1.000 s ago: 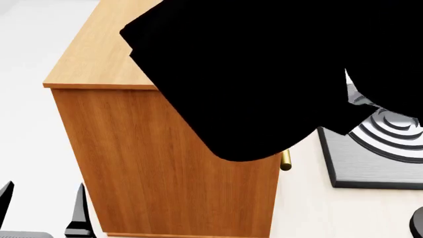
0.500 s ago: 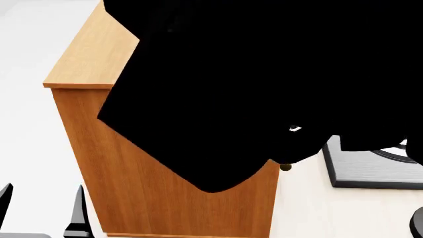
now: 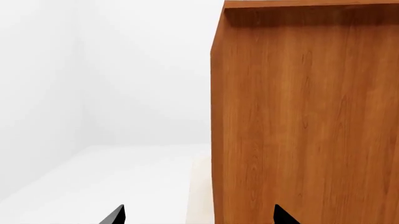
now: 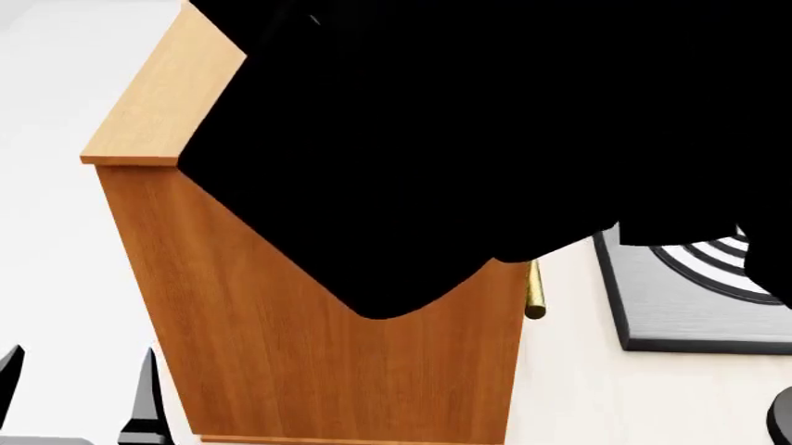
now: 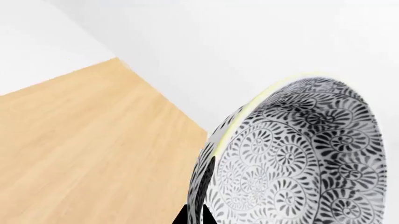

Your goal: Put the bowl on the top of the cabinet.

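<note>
The right gripper (image 5: 198,215) is pinching the rim of the bowl (image 5: 299,158), one dark finger showing at the wall of the bowl just where the right wrist camera's picture ends. The bowl is sitting tilted in that grip, its patterned inside facing the camera and its pale rim edge turned toward the white wall behind. Beyond the gripper and below the bowl, the light flat top of the cabinet (image 5: 81,149) is spreading out, so the bowl is hanging over that top; whether it is touching the wood cannot be told. In the head view a large black mass, the right arm (image 4: 470,139) close to the lens, is covering most of the cabinet top (image 4: 155,102) and hiding the bowl entirely. A brass handle (image 4: 533,289) is showing at the cabinet's front edge, and past it a dark grey stove plate is lying on the pale surface. The left gripper (image 3: 198,215) is standing spread, its two black fingertips well apart and holding nothing, low beside the cabinet's orange-brown side panel (image 3: 305,121), which is rising straight ahead of it.
</note>
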Tool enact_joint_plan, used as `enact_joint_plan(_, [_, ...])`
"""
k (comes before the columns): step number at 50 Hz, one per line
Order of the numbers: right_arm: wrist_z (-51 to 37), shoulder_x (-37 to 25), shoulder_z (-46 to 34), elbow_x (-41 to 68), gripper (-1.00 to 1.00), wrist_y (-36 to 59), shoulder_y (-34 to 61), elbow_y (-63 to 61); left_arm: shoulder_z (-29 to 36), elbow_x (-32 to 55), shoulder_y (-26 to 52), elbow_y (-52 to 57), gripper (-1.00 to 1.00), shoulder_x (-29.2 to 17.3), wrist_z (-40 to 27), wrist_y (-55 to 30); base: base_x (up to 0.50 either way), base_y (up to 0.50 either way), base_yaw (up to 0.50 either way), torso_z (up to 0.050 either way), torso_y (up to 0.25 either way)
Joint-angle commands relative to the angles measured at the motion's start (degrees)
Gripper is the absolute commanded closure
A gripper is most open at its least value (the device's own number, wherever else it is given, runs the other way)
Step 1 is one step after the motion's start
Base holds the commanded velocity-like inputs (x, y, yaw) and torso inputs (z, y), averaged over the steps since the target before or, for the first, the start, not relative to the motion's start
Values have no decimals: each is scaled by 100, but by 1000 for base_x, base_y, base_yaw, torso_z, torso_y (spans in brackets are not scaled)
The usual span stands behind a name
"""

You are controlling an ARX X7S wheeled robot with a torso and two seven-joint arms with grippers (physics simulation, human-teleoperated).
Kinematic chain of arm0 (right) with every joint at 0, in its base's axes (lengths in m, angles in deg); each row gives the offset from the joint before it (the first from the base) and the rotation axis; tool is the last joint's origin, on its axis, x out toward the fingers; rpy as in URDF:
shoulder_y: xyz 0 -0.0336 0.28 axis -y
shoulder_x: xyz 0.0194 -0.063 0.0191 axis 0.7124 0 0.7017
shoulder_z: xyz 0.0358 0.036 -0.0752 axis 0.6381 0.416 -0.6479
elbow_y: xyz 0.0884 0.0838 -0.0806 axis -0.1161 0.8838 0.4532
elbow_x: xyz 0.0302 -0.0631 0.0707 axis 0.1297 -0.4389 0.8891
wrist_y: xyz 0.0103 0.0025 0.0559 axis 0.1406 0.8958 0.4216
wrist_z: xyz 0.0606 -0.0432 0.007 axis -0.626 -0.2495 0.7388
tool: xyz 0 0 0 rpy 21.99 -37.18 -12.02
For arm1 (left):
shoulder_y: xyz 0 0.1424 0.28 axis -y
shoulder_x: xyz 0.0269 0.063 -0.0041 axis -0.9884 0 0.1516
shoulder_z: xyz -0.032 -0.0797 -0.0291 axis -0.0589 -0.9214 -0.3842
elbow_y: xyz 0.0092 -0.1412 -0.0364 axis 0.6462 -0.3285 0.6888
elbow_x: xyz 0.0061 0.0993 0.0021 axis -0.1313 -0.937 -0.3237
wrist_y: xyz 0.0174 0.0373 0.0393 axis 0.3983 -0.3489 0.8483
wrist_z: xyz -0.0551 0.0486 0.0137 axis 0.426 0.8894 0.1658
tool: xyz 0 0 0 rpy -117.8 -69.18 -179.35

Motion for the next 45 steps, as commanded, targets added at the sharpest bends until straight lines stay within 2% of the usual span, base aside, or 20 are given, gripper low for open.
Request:
enact_joint_plan(1, [474, -72, 340, -183, 100, -341, -235, 97, -1, 30, -7, -47, -100, -9, 8, 37, 0, 0, 0, 0, 0])
enact_joint_plan(15, [308, -24, 422, 22, 100, -771, -452, 278, -2, 36, -26, -105, -100, -20, 8, 110, 0, 0, 0, 0, 1])
enact_joint_plan(29, [7, 155, -119, -181, 100, -560, -588, 422, 48, 28, -15, -34, -100, -27, -26, 54, 0, 0, 0, 0, 1])
enact_joint_plan(45, [-123, 301, -340, -267, 100, -682, -784, 733, 64, 33, -14, -137, -100, -26, -5, 130, 0, 0, 0, 0, 0])
